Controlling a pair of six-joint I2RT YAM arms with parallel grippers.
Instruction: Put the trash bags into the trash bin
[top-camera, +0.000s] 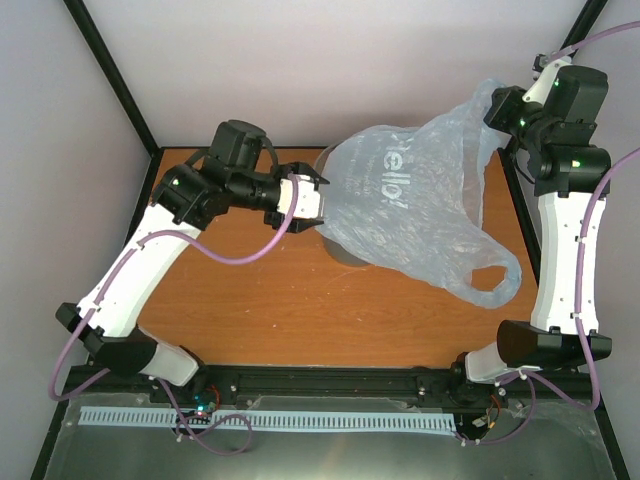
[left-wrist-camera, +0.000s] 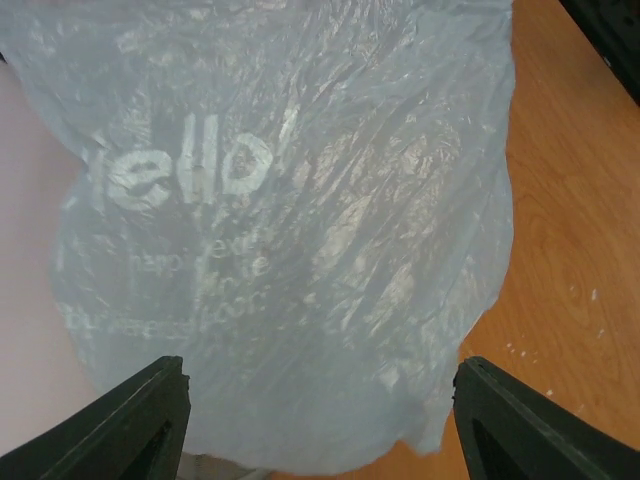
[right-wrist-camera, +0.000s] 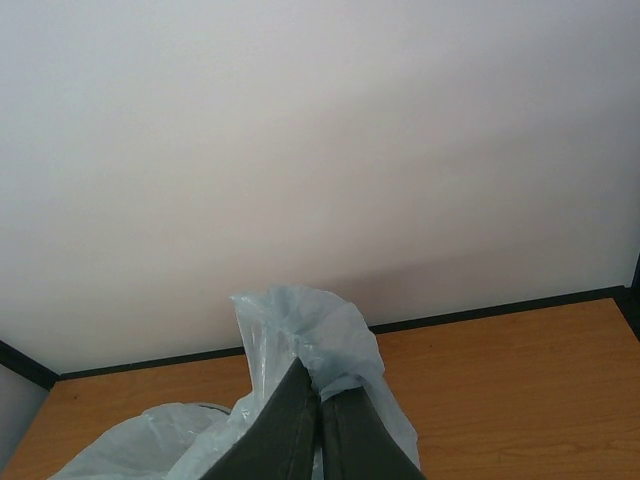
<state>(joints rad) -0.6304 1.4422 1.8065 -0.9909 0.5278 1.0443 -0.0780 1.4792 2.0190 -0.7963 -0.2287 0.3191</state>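
Plastic bag, pinched tight by the right gripper at 2 o'clock, drapes over the bin, not inside yet; left gripper gapes empty at its 9 o'clock.

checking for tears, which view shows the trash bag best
Top external: the whole trash bag shows, handle loop included. Left wrist shows only its printed side; right wrist only the corner pinched by the right gripper.

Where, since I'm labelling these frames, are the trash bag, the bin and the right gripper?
trash bag (top-camera: 400, 200): top view, its printed side.
bin (top-camera: 326, 158): top view, bare rim left of the bag.
right gripper (right-wrist-camera: 318, 392): right wrist view, between fingers pinching the bag.
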